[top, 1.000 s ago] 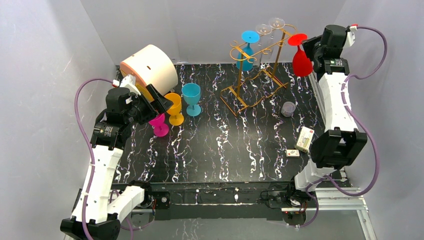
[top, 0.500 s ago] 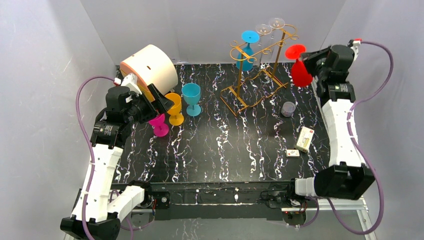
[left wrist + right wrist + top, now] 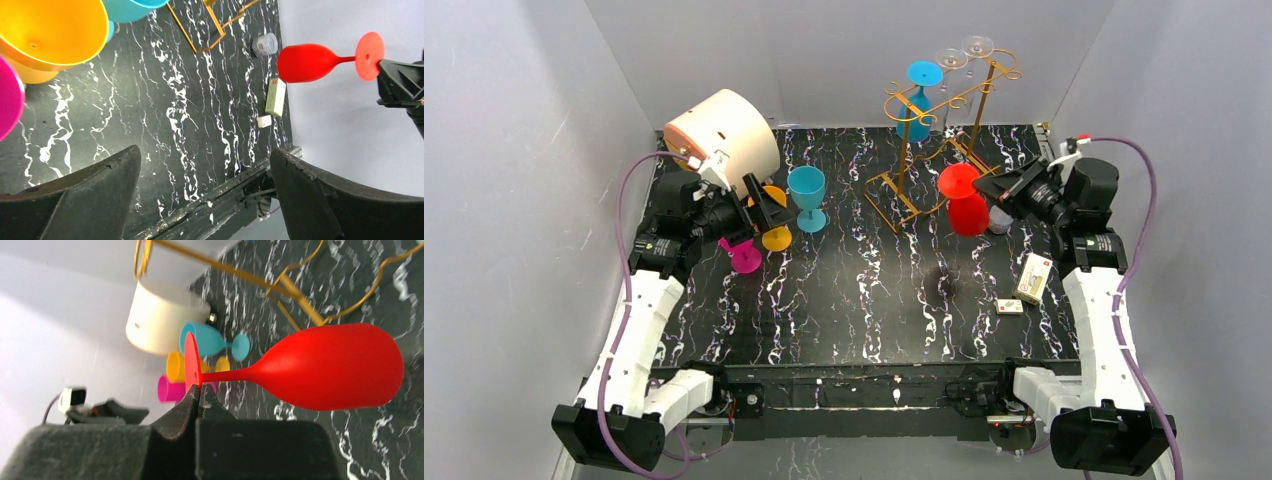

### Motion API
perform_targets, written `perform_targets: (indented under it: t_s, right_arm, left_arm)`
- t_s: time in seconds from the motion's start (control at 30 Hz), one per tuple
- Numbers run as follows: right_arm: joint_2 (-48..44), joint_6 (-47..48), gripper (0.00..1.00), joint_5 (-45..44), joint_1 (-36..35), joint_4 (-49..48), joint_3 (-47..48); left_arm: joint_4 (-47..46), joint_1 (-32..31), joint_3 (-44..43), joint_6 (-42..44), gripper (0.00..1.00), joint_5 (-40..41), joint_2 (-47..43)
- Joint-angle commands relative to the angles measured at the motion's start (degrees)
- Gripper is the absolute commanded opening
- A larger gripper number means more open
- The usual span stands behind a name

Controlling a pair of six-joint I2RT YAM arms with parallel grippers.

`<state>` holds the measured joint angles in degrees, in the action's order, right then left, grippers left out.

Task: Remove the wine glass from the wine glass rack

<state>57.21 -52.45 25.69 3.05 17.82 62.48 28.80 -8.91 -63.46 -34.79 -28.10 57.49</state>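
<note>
Near edge, right side: cream cardboard box and small white block lying on the black white-veined table mat, not in play.

Mid table, right: right gripper clenched on the red plastic wine glass. The right wrist view shows the fingertips pinching the stem right at the foot disc, with the glass hanging upside down, foot up. It is off the hooks, apart from the rack, hanging over the mat near the rack's base. Looks aloft, with a dark shadow on the mat below it. Small clear cup sits just beside it, partly hidden.

Mid table, left: left gripper spread wide, gripping nothing; the gap is clear in its wrist view. It hovers by the magenta goblet, orange goblet and teal goblet, which stand close together.

Far: gold wire wine glass rack upright, with a blue goblet and two clear glasses hung upside down on it. Peach round tub tipped at the far left.

Step, my read: removal done, now in the carry/handover phase. Next move likely calls for bringing the grippers together over mid table, handing the glass to the left one in mid-air, then letting go with the right. Risk: a thin pinch near the foot, so the glass may swing or tip on release.
</note>
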Motion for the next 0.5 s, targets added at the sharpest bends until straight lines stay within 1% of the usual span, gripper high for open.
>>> perform_targets:
  t_s: [0.0, 0.1, 0.17, 0.23, 0.3, 0.37, 0.47]
  right_arm:
    - [-2.0, 3.4, 0.01, 13.4, -1.8, 0.8, -3.9]
    - [-2.7, 5.4, 0.01, 16.7, -2.9, 0.7, -6.2]
    - [-2.7, 6.7, 0.01, 19.1, -5.1, 0.7, -6.8]
    - [-2.8, 8.0, 0.01, 21.4, -6.3, 0.7, -7.2]
    - [-3.1, 8.7, 0.01, 23.1, -7.4, 0.1, -8.2]
    - [-4.0, 8.1, 0.01, 24.8, -8.3, -2.2, -10.1]
    - [-5.1, 5.7, 0.01, 27.6, -9.4, -6.3, -12.7]
  left_arm:
    - [-4.4, -3.7, 1.8, -0.8, 0.98, -4.9, 0.6]
    - [-5.9, -11.4, 1.7, -1.1, 0.98, -1.3, 2.5]
    - [-6.7, -17.5, 0.8, -1.7, 0.98, 1.7, 4.6]
    - [-10.2, -21.9, 1.6, -3.9, 0.97, 4.3, 5.4]
    - [-16.3, -24.5, 3.6, -7.4, 0.96, 5.3, 5.7]
    - [-21.3, -26.1, 5.3, -10.4, 0.93, 5.4, 6.0]
    - [-24.0, -28.1, 6.1, -11.5, 0.89, 5.4, 6.3]
